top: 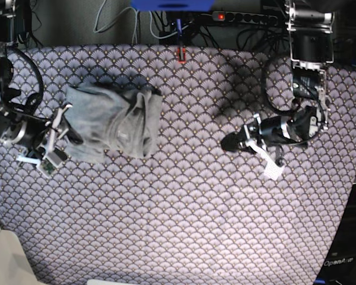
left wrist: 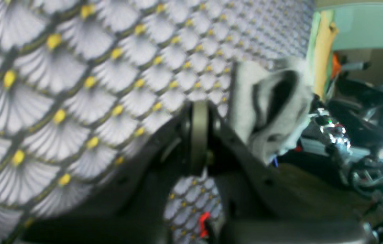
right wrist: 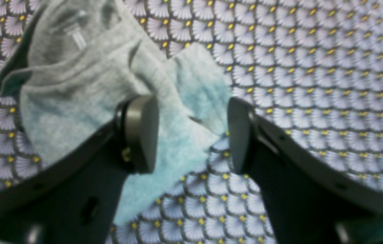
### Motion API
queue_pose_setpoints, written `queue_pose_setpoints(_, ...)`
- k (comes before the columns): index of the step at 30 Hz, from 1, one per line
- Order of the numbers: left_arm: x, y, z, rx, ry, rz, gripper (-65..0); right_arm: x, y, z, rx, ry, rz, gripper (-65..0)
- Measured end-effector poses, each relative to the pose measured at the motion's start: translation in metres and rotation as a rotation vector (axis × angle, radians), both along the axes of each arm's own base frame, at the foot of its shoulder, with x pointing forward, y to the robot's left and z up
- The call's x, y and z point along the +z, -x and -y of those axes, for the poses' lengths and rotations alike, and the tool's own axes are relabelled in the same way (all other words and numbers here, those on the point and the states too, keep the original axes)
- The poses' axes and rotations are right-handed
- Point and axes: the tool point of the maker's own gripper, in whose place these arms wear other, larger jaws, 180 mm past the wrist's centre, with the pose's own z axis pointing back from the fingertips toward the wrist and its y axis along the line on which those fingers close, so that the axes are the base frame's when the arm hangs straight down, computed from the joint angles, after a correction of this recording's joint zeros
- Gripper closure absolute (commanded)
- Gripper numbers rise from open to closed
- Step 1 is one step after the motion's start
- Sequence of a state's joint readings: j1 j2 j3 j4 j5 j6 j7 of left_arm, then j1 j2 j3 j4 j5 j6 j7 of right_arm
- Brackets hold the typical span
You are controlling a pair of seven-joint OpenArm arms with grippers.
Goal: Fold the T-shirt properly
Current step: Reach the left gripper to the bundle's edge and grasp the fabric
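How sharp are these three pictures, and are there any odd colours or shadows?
Left wrist view: blurred throughout, and the patterned cloth bulges with lens distortion. Right wrist view: soft focus, and the T-shirt takes a bluish tint lower down. Base view: the sharpest, with even light; a dark shadow lies on the cloth near the left hand.

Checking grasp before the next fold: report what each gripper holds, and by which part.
Nothing is held. The right gripper is open, its fingers in the air above the crumpled light grey knit T-shirt without pinching it. The left gripper is shut on nothing, far from it.
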State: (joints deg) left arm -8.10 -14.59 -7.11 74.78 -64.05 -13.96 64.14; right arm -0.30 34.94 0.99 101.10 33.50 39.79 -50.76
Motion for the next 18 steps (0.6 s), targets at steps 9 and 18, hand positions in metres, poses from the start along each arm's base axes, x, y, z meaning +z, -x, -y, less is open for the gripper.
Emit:
queue_pose_setpoints(9,0.042,0.013,0.034,-0.175,0.028,0.086,0.0,0.022,-0.007,0.052,-0.191,-0.023,0.078,-28.4)
queue_pose_setpoints(18,0.036,0.084,0.144,-0.59,0.034,0.067,0.0,0.015,0.022,0.1,-0.408,-0.071,0.081,0.0)
